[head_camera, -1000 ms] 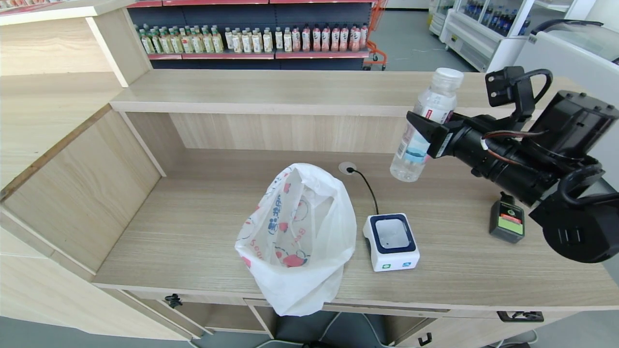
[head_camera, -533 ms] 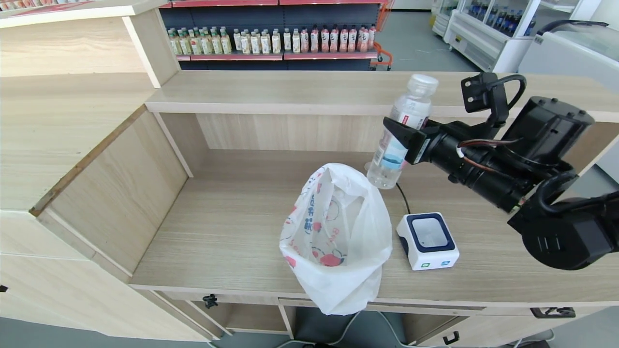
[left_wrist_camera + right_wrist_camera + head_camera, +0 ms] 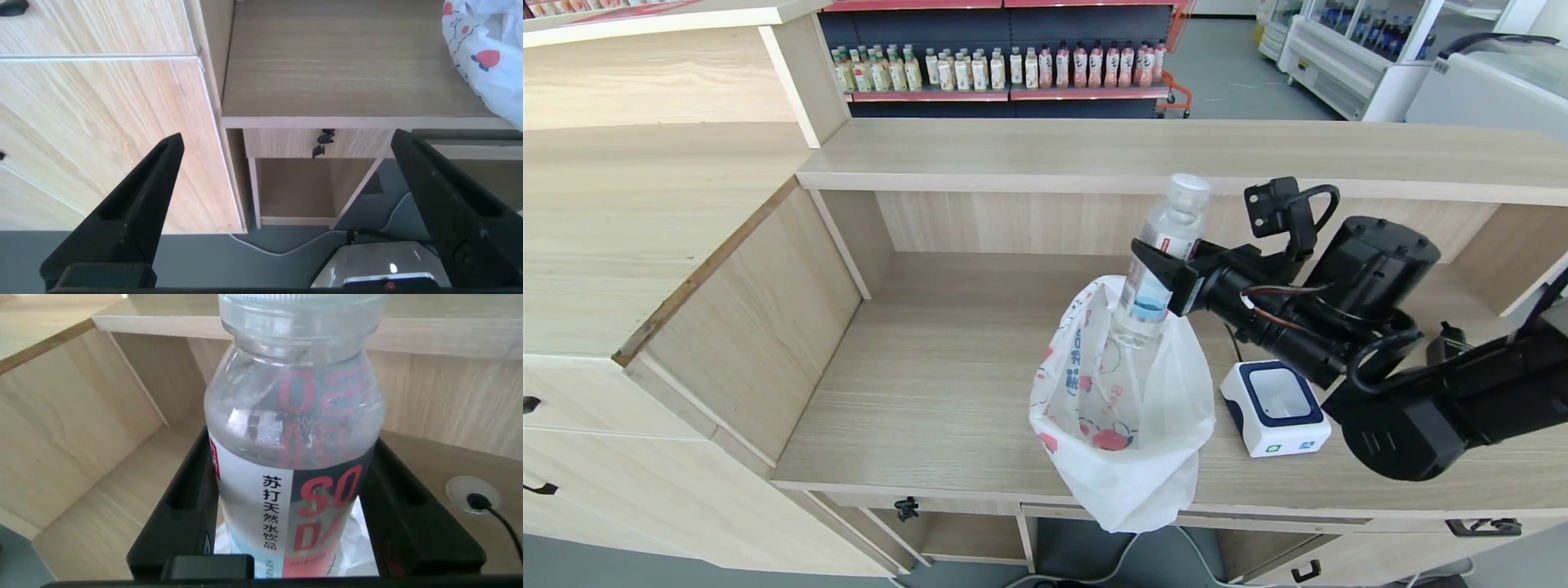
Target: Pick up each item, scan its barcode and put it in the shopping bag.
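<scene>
The right hand (image 3: 1168, 282) is clenched on the middle of the water bottle (image 3: 1170, 229), which leans with its cap toward the far right and its base dipping into the mouth of the shopping bag (image 3: 1127, 441); the base shows through the thin plastic. The left hand (image 3: 286, 212) hangs spread and empty, well above the level of the surface (image 3: 931, 392), so nothing braces the bag. That looks like the main hazard: the bag is limp film, standing on its own, and its lower part sags over the near edge. If the bottle is let go from this height, its weight could drag the bag forward and off the surface. The tilt adds a second risk, since the base may snag the soft rim, fold the mouth shut, or tip the bottle out toward the right. The scanner (image 3: 1278, 408) sits just right of the bag, close under the right forearm, so lowering further could nudge it or pull its cable. A slower, more upright descent would seem safer.
</scene>
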You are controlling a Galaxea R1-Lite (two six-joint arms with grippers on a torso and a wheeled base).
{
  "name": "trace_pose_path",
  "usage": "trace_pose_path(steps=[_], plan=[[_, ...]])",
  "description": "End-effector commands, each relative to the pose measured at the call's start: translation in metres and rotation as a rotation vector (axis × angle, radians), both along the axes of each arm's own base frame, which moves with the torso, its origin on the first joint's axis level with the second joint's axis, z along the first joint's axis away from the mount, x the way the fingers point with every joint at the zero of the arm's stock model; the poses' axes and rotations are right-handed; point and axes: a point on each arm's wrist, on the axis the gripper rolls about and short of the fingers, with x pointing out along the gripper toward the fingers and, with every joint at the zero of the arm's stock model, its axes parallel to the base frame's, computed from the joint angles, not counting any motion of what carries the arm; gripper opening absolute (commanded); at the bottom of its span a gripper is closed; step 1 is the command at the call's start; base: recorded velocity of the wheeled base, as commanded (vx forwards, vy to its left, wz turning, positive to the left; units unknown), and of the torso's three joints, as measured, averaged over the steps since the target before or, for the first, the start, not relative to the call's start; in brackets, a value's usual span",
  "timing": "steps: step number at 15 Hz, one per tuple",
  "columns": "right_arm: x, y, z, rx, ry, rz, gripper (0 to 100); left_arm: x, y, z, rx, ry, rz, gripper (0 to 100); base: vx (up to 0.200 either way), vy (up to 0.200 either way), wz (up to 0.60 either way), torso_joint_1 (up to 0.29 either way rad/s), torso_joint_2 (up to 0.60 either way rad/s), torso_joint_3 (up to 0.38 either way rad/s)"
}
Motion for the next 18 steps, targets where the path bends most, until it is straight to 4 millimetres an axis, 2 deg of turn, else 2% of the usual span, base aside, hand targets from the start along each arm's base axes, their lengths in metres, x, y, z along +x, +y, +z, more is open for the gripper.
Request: trace_pose_path(steps=[1,4,6,11,15,18], plan=[[0.007,0.003,-0.034,-0.034,0.029,0.035,0,0.0,0.0,0.0,0.0,0.001,-0.001,100,0.0,0.0,0.0,0.0,0.0,0.0],[0.018,-0.012,-0.071,-0.117,-0.014,0.108,0,0.0,0.0,0.0,0.0,0.0,-0.001,100,0.0,0.0,0.0,0.0,0.0,0.0],[0.021,-0.011,-0.092,-0.141,0.039,0.122,0,0.0,0.0,0.0,0.0,0.0,-0.001,100,0.0,0.0,0.0,0.0,0.0,0.0],[0.024,0.004,-0.119,-0.186,0.082,0.159,0,0.0,0.0,0.0,0.0,0.0,-0.001,100,0.0,0.0,0.0,0.0,0.0,0.0],[0.025,0.011,-0.128,-0.207,0.084,0.183,0,0.0,0.0,0.0,0.0,0.0,-0.001,100,0.0,0.0,0.0,0.0,0.0,0.0],[0.032,0.012,-0.136,-0.292,0.008,0.222,0,0.0,0.0,0.0,-0.001,0.0,-0.001,100,0.0,0.0,0.0,0.0,0.0,0.0]])
